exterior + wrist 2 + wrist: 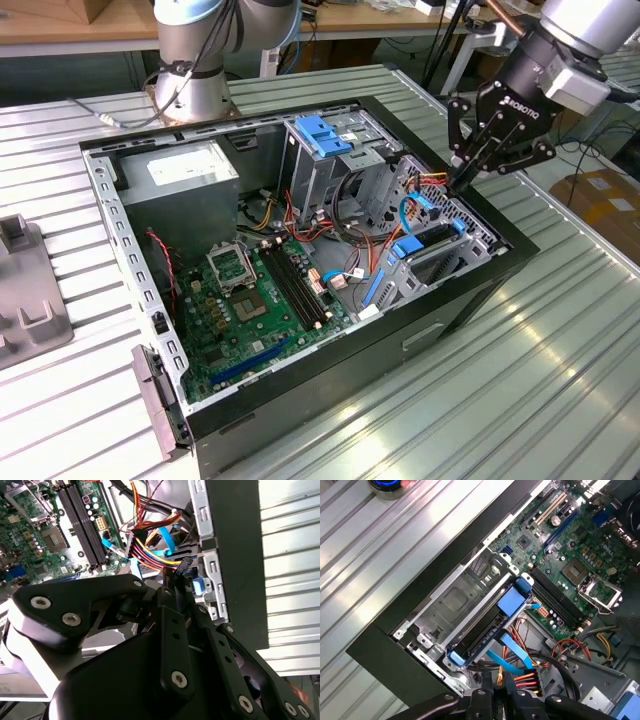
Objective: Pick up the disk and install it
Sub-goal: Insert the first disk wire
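The open computer case (300, 400) lies on the ribbed metal table (560, 380). The disk (485, 630) in its blue carrier sits seated in the drive bay by the case wall. The gripper (462, 178) hovers just above the wall near it, fingers drawn together on what looks like a cable connector.

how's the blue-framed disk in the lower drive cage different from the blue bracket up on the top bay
The disk sits low in the drive cage at the case's front corner, near the hand; the blue bracket lies on top of the upper bay, further back. The disk shows a dark body inside a slim blue frame; the bracket is all blue, broader, with forked tabs. Both are bright blue plastic inside the open computer case.
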`<act>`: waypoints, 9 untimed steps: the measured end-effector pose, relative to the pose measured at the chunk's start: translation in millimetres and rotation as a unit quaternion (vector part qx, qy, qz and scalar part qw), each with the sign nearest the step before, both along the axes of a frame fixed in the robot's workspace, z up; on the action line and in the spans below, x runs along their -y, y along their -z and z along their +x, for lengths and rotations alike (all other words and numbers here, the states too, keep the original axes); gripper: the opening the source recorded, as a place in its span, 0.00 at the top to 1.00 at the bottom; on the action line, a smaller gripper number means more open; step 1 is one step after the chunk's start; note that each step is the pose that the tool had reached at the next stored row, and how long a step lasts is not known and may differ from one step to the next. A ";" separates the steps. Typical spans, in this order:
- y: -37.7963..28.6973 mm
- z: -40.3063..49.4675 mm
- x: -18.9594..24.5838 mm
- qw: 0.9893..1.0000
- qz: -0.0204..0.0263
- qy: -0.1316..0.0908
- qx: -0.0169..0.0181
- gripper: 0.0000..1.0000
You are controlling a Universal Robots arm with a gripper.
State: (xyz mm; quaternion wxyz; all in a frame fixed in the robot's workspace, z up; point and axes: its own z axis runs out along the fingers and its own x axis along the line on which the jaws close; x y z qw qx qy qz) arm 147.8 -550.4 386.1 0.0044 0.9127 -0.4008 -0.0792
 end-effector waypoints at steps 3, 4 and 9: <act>0.0 -15.7 0.2 1.000 0.000 0.000 0.001 0.80; 0.0 -19.7 0.2 1.000 0.000 0.000 0.001 0.80; 0.0 -38.5 0.3 1.000 0.000 0.000 0.001 0.80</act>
